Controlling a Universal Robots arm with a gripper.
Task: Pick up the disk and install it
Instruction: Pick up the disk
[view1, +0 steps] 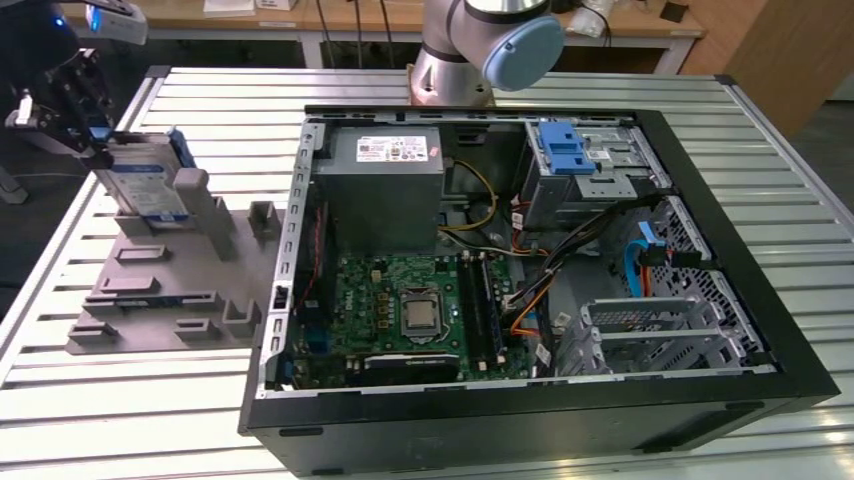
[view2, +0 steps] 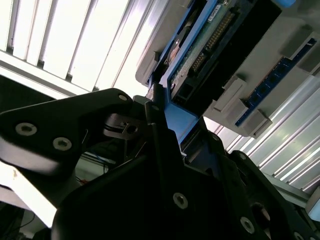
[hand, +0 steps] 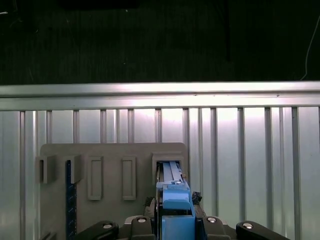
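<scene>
– Blue plastic is wedged between the jaws. Is that the disk's frame?
– Yes. The gripper (view1: 96, 135) has its jaws pinched on the blue carrier edge of the disk (view1: 150, 180). In the second wrist view a black finger (view2: 155, 115) lies flat against that blue edge, and the disk (view2: 200, 45) runs on beyond the jaws.
– Where is the disk sitting?
– In the exterior view it stands on edge directly under the jaws. The end away from them is down in a slot of the grey fixture (view1: 160, 290). In the first wrist view the disk (hand: 171, 172) reaches straight out from the jaws into that slot's raised collar.
– Anything else in the fixture?
– There are more slots in a row beside the one ahead of the jaws. A thin dark-blue strip (hand: 68, 195) stands in one of them, well off to the side of the jaws.
– And the computer?
– The open computer case (view1: 534, 425) lies on the slatted metal table (view1: 107, 420), to the exterior view's right of the jaws and well apart from them. The fixture's edge is just beside its wall. Inside are a grey power-supply box (view1: 387, 165) on the side nearer the jaws, a green motherboard (view1: 400, 300), and a blue latch (view1: 567, 150) on the side away from the jaws.
</scene>
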